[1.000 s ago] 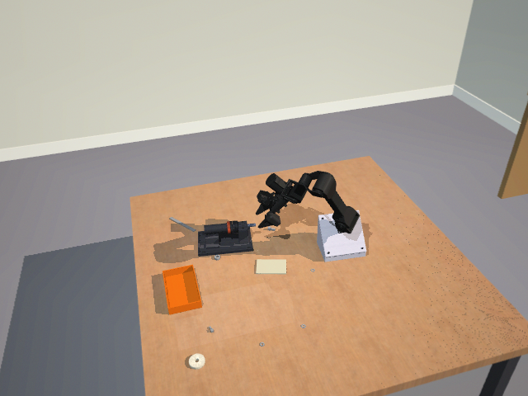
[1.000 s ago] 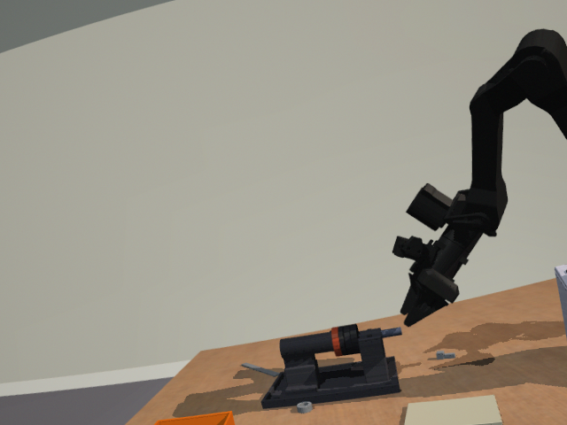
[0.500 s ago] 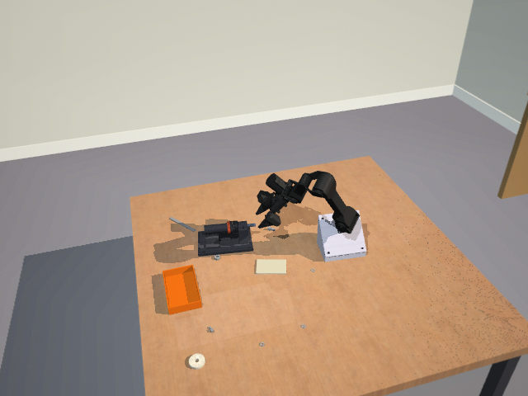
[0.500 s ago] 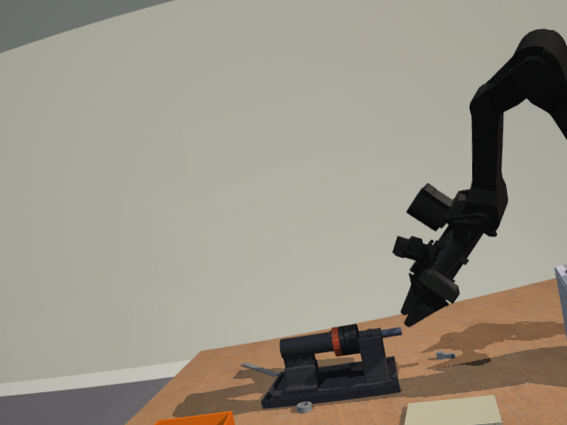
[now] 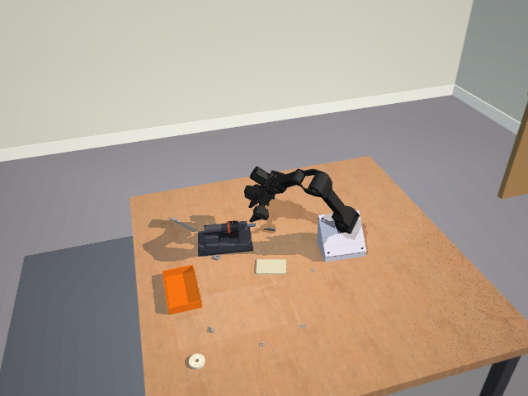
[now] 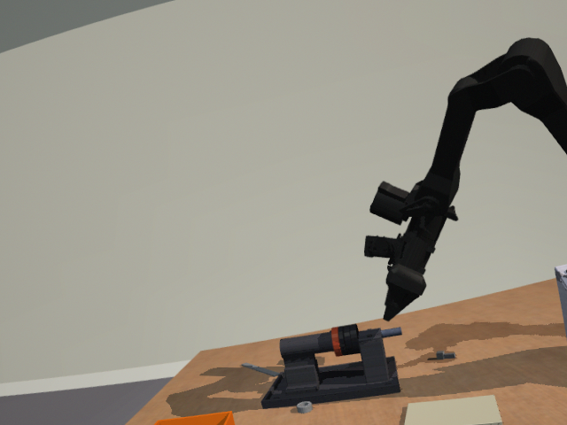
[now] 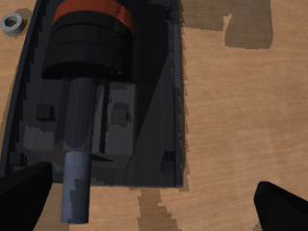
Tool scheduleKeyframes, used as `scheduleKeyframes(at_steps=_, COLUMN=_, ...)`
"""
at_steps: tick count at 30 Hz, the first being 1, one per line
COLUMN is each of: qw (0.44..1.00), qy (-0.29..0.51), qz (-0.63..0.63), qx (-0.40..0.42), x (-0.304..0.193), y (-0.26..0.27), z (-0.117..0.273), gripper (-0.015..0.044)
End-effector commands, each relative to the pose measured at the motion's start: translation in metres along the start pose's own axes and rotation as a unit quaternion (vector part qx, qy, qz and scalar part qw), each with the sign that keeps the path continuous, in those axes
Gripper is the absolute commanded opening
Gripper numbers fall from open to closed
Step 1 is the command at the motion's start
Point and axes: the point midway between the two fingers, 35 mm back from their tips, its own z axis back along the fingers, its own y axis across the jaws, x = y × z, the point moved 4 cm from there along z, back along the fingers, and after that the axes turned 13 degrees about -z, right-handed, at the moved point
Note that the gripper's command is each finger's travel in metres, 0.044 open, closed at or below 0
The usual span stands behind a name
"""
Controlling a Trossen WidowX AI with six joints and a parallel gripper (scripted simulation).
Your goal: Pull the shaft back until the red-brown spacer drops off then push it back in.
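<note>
"Wrist view: why does the tool (image 5: 251, 214) (image 6: 387, 318) (image 7: 157, 184) stand so wide?"

"It's open, with nothing between its fingers. I'd say the width is meant to let them pass either side of the shaft (image 5: 252, 224) (image 6: 392, 332) (image 7: 76, 197). Its bare end sticks out below the tool, unheld."

"Is it lined up, then?"

"Not quite, I think. The shaft shows close to the left-hand finger in that picture, well off the middle of the gap. Closing from there could knock it sideways; the tool probably needs centring and lowering first."

"And the red-brown spacer (image 5: 228, 227) (image 6: 336, 340) (image 7: 93, 10)?"

"Beyond the shaft's bare end from the tool, in the row between the housing block (image 5: 214, 228) (image 6: 304, 346) and the end support (image 6: 374, 361) (image 7: 121, 135). It sits against the housing side, with the black spacers (image 5: 233, 226) (image 6: 350, 338) (image 7: 87, 50) on the side nearer the tool."

"Why does that order matter?"

"The shaft presumably carries them all. Drawn away from the housing, its inner end should clear the red-brown one first. Too long a pull would drop a black one too, so the stroke must be short. Neither the pull nor the push back is done."
</note>
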Motion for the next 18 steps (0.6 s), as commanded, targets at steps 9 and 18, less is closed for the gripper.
scheduleKeyframes(at_steps=9, qw=0.986, qy=0.163, qz=0.026, qx=-0.035, x=0.033, y=0.023, z=-0.008, gripper=0.0440)
scheduleKeyframes(at_steps=18, qw=0.954, qy=0.300, qz=0.022, qx=-0.021, x=0.030, y=0.040, z=-0.011, gripper=0.0440)
